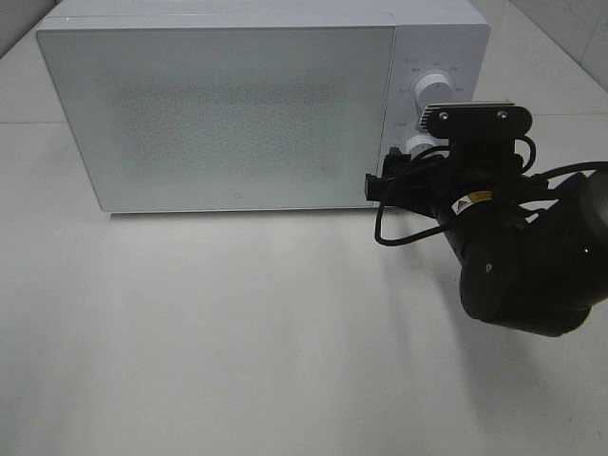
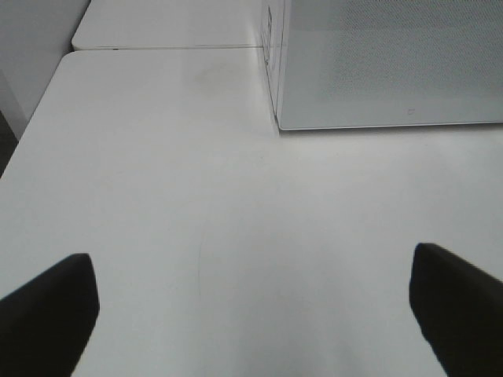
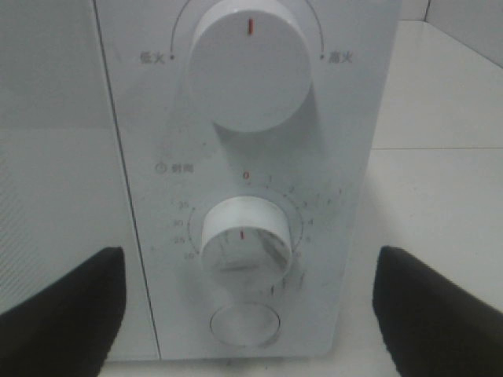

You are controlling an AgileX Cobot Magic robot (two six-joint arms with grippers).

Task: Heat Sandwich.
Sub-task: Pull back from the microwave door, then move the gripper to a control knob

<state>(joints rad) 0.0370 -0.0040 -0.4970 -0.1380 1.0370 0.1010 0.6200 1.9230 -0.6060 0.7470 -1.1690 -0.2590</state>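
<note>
Right pincer [image 3: 247, 259] stands open before the lower knob [image 3: 244, 236] of the shut microwave [image 1: 228, 114]; left pincer [image 2: 251, 255] gapes wide above the desk [image 2: 196, 196], holding nothing

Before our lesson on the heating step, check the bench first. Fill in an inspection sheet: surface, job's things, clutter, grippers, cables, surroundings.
Surface: white table, bare in front of the microwave.
Job's things: sandwich not seen; microwave door shut.
Clutter: nothing seen.
Grippers: left gripper open over bare table; right gripper open, facing the timer knob, not touching it.
Cables: black cable loops off the right arm beside the microwave's front.
Surroundings: second white tabletop behind.
</note>
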